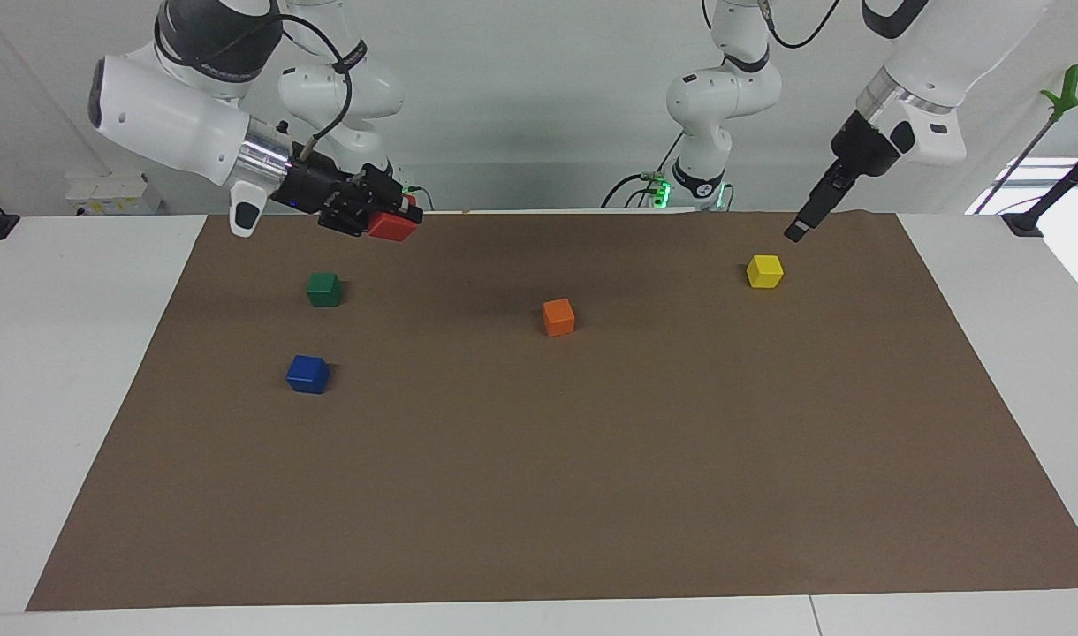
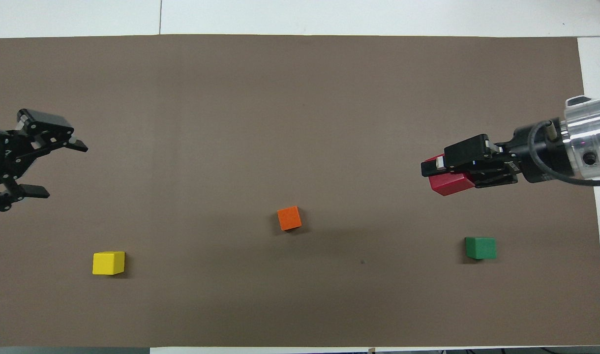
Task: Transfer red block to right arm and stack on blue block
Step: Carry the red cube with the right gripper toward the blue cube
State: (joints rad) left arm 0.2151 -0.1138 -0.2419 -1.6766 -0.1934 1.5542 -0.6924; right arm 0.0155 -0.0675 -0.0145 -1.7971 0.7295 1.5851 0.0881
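My right gripper (image 1: 389, 219) is shut on the red block (image 1: 392, 226) and holds it in the air over the right arm's end of the brown mat. It also shows in the overhead view (image 2: 440, 177), with the red block (image 2: 451, 185) between its fingers. The blue block (image 1: 307, 374) sits on the mat, farther from the robots than the green block (image 1: 324, 289). In the overhead view the blue block is hidden under the right arm. My left gripper (image 1: 797, 231) is open and empty in the air over the yellow block's end of the mat, and its spread fingers show in the overhead view (image 2: 61, 169).
The brown mat (image 1: 592, 495) covers the table. An orange block (image 1: 558, 316) sits near its middle. A yellow block (image 1: 764, 270) sits toward the left arm's end. The green block (image 2: 480, 247) sits toward the right arm's end.
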